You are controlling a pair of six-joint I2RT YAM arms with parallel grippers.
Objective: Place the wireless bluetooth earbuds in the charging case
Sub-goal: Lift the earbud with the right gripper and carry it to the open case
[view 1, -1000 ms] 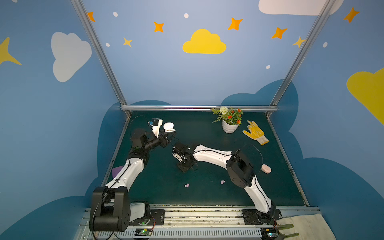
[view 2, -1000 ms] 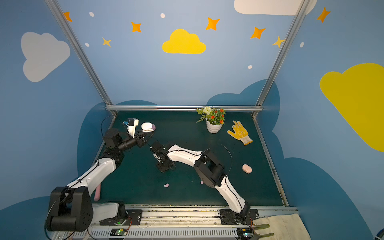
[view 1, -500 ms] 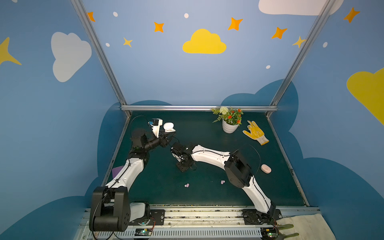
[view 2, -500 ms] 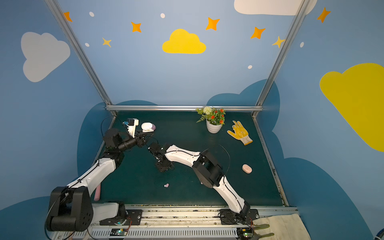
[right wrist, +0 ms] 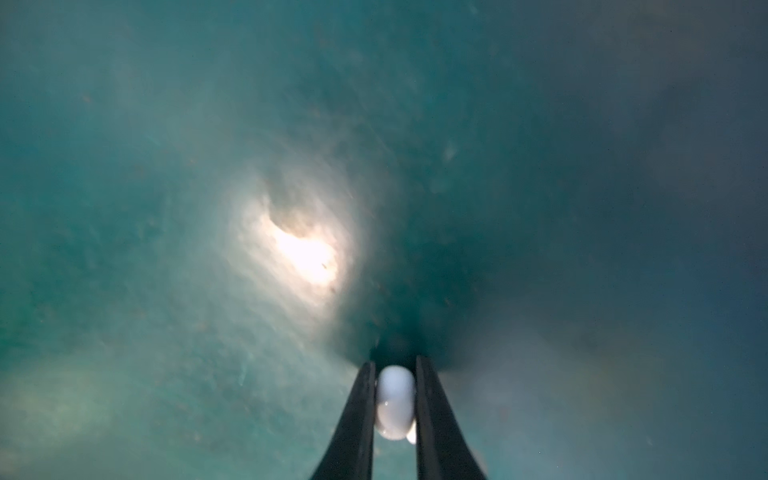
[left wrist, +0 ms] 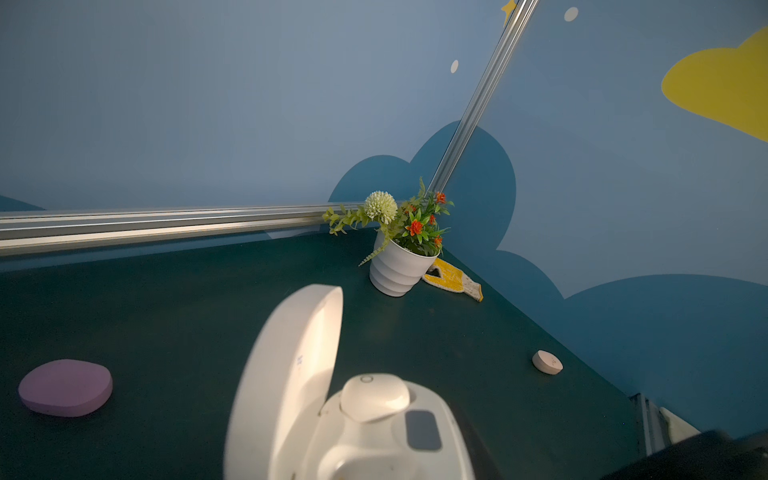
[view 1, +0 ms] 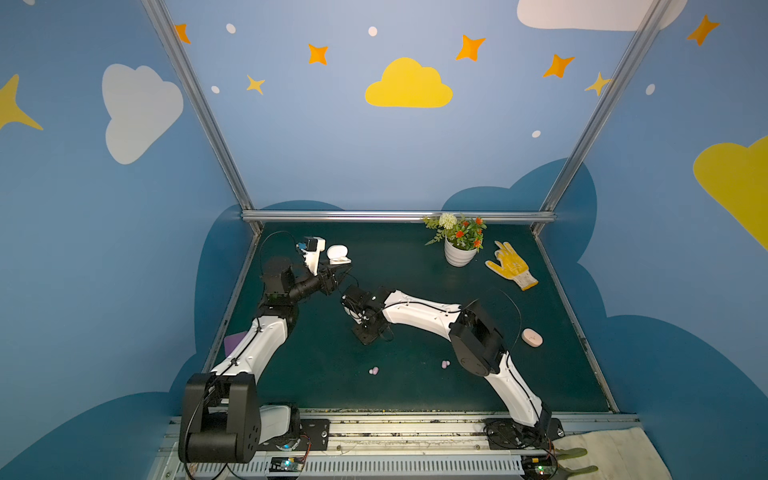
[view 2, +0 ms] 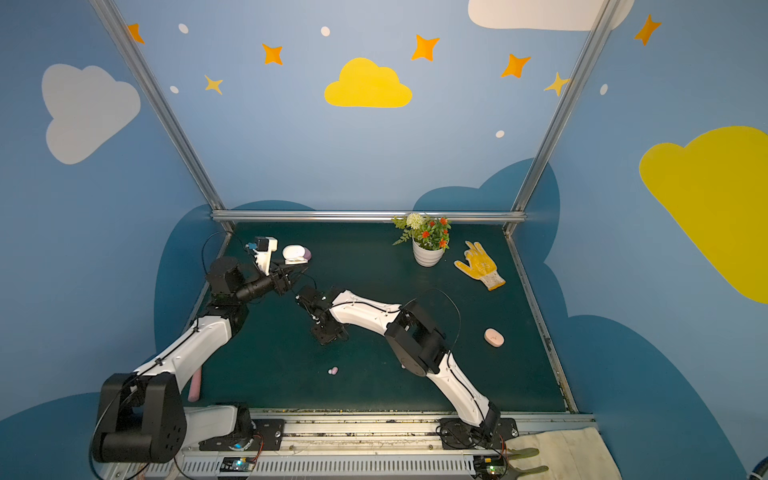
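Earbud handling: the white earbud (right wrist: 395,403), pinched between the closed jaws of the right gripper (right wrist: 395,365) right at the mat, looks light, rigid and glossy, so it is likely to squirt free. Its narrow flanks are the fair hold. The left gripper (view 1: 341,271) seems clamped on the open charging case (left wrist: 374,440), where a second bud (left wrist: 374,397) sits seated. No brand is legible, and a blue mark inside the lid is too small to read.
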